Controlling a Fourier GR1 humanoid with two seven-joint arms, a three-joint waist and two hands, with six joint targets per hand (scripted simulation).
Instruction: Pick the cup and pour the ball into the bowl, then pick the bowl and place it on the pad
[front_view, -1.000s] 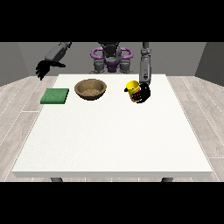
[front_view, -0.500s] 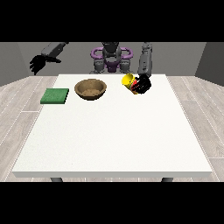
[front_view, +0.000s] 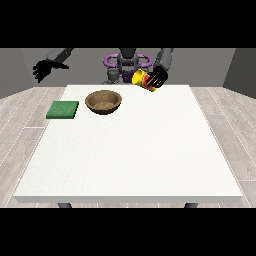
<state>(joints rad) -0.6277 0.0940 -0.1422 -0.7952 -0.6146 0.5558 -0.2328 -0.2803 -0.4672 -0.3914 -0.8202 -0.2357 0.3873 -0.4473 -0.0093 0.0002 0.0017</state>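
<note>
Yellow cup lifted higher, tilted; round wooden bowl unmoved.

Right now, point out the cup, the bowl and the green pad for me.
cup (front_view: 142, 79), front view, on its yellow side.
bowl (front_view: 104, 101), front view, on its brown inside.
green pad (front_view: 63, 109), front view, on its top face.

Matt white table, wood-like brown bowl, matt green pad.
</note>
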